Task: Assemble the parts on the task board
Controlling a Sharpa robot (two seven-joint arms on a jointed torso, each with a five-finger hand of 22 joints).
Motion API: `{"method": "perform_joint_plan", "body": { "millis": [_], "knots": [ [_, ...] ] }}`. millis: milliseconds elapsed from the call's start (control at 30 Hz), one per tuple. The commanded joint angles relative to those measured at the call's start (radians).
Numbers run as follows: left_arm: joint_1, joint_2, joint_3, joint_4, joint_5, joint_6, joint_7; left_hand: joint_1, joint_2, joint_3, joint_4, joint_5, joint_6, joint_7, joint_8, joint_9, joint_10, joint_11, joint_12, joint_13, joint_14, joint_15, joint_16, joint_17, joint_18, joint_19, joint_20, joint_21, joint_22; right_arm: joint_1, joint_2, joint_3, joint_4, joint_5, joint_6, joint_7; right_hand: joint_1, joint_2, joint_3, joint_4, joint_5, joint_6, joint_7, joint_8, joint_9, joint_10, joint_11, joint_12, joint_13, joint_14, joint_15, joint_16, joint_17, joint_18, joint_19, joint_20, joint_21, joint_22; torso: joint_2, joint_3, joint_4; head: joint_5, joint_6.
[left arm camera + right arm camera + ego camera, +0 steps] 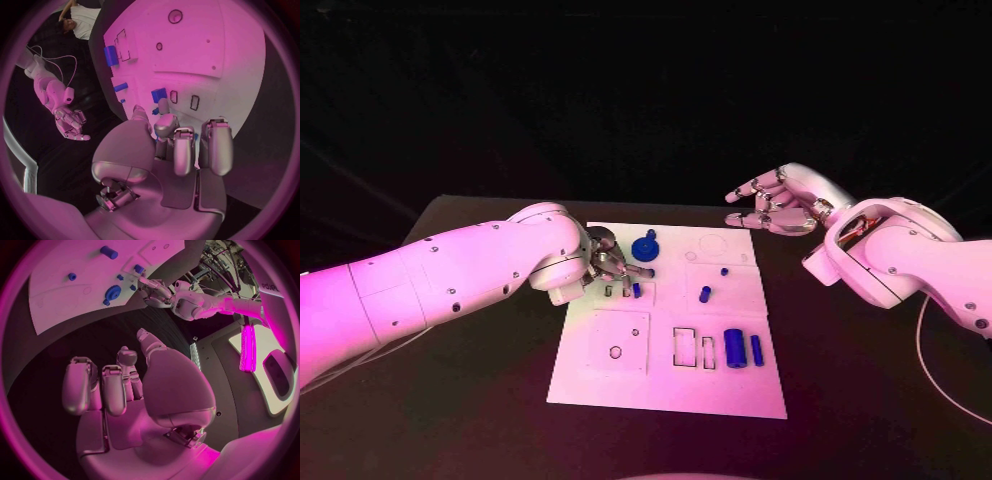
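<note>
The white task board (668, 375) lies in the middle of the table. On it are a round blue part (645, 247), small blue pieces (705, 294) and two blue cylinders (734, 349). My left hand (610, 264) hovers over the board's far left edge, just beside the round part, with its fingers (182, 147) curled in. A bit of blue (196, 136) shows between those fingers; I cannot tell whether it is held. Just past them a blue piece (159, 94) stands by two empty slots. My right hand (776, 205) hangs off the board's far right corner, fingers (103, 390) apart and empty.
Several empty outlined recesses (688, 346) and a round hole (616, 351) mark the board's near half. Bare black table (862, 380) lies on both sides of the board. A thin cable (935, 370) runs along the right arm.
</note>
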Motion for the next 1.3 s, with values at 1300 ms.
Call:
{"method": "perform_joint_plan", "body": {
  "millis": [1300],
  "knots": [
    [0.004, 0.068, 0.001, -0.065, -0.075, 0.141, -0.030, 0.079, 0.027, 0.001, -0.016, 0.000, -0.036, 0.001, 0.039, 0.059, -0.001, -0.007, 0.010, 0.004, 0.105, -0.006, 0.002, 0.263, -0.015, 0.036, -0.007, 0.012, 0.073, 0.000, 0.015, -0.002, -0.011, -0.022, 0.057, -0.027, -0.002, 0.008, 0.002, 0.003, 0.009, 0.008, -0.004, 0.008, -0.001, 0.003, -0.003, 0.000, -0.003, 0.062, 0.003, -0.008, 0.069, -0.001, -0.008, 0.001, -0.010, -0.007, 0.001, -0.0003, -0.0016, 0.002, -0.015]
  ]
}}
